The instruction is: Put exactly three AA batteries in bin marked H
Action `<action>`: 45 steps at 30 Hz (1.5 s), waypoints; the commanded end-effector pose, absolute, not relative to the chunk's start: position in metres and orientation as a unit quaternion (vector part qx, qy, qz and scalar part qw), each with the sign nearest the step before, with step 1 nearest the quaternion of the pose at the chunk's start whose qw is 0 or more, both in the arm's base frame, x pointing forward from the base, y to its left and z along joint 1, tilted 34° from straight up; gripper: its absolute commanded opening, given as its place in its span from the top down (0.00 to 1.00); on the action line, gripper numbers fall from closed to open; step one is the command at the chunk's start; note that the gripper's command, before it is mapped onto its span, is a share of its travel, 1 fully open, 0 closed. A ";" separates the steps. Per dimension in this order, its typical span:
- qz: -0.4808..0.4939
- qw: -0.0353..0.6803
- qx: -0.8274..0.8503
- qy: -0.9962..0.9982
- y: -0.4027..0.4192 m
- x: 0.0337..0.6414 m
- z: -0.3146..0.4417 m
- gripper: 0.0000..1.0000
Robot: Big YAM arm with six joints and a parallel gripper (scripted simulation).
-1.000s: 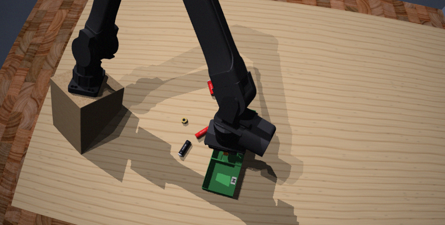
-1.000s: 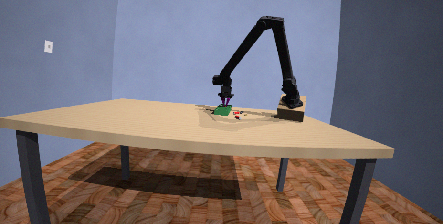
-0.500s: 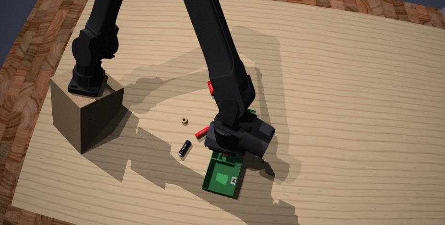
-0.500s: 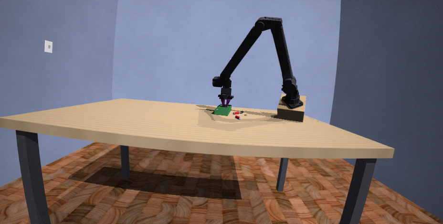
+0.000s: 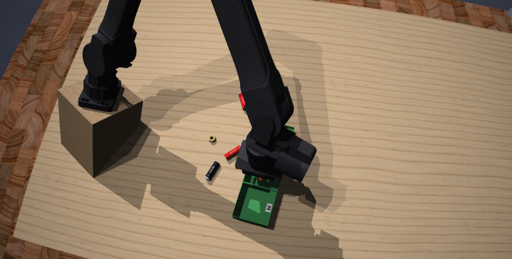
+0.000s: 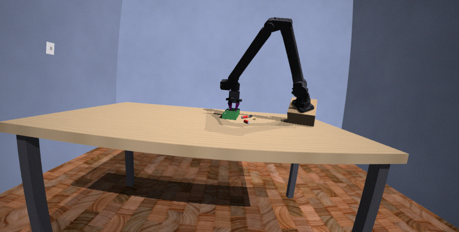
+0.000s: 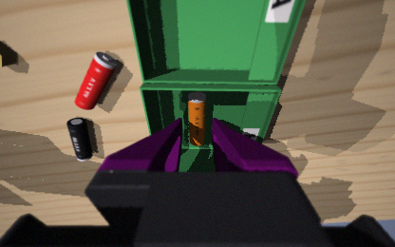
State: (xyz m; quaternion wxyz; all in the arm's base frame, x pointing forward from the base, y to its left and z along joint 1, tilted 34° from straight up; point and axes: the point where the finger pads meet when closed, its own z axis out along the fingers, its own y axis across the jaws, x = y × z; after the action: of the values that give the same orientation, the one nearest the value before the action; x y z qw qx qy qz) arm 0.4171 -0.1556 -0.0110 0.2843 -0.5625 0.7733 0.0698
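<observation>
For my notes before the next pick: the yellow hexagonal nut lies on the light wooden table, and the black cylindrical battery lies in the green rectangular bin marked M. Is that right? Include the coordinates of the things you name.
Not quite: the black cylindrical battery point(image 5: 212, 170) point(image 6: 250, 116) point(image 7: 80, 139) lies on the light wooden table point(image 5: 393, 132) point(image 6: 160, 127) point(image 7: 49, 28), outside the green rectangular bin marked M point(image 5: 262, 197). The top view shows it. The rest stands.

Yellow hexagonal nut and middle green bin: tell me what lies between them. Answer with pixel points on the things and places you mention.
A red cylindrical battery point(image 5: 232, 152) point(image 6: 245, 116) point(image 7: 93, 83) lies between them, seen in the wrist view.
</observation>
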 end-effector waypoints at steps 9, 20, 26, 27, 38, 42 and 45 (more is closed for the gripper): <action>0.075 0.282 -0.555 0.779 -0.163 0.408 -0.018 0.72; 0.048 0.292 -0.562 0.773 -0.180 0.418 0.018 0.72; 0.060 0.289 -0.573 0.765 -0.167 0.420 0.016 0.72; 0.051 0.292 -0.571 0.766 -0.174 0.420 0.024 0.72; 0.043 0.293 -0.563 0.772 -0.195 0.410 0.046 0.72; 0.069 0.286 -0.570 0.767 -0.176 0.409 0.029 0.72; 0.077 0.283 -0.567 0.770 -0.171 0.403 0.023 0.72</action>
State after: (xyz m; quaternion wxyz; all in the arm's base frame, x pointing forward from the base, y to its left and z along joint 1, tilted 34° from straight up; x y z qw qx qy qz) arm 0.3989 -0.1760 0.0252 0.2832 -0.5606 0.7750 0.0695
